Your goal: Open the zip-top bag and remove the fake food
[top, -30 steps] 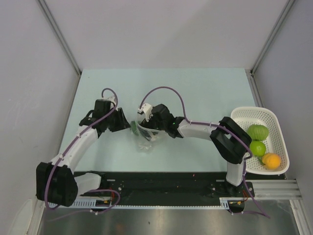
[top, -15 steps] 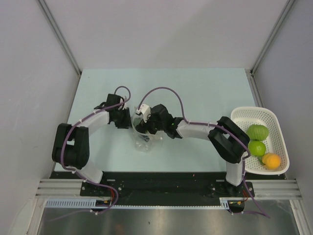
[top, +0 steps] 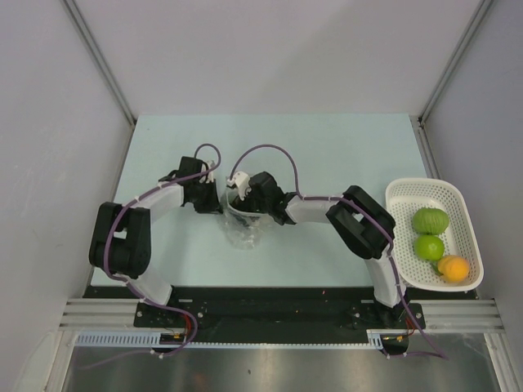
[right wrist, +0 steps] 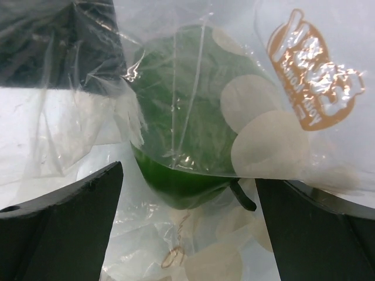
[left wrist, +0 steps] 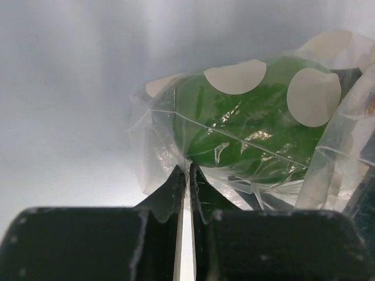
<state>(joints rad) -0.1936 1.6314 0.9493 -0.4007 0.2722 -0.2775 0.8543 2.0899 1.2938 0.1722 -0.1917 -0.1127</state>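
Observation:
The clear zip-top bag (top: 242, 230) lies at the table's middle, crinkled, with white dots and an orange logo (right wrist: 316, 64). A dark green fruit (left wrist: 252, 120) is inside it, also in the right wrist view (right wrist: 181, 117). My left gripper (left wrist: 188, 171) is shut on the bag's plastic edge, left of the fruit. My right gripper (right wrist: 187, 193) is open, its fingers wide on either side of the fruit at the bag's mouth. Two light green fruits (top: 430, 220) (top: 430, 247) and an orange one (top: 453, 268) lie in the white basket.
The white mesh basket (top: 425, 189) stands at the right table edge. Grey walls close in the table at the back and sides. The arms' purple cables arch above the bag.
The left arm swung in from the left and closed on the bag's left edge. The right gripper moved slightly down over the bag mouth, and its elbow moved left.

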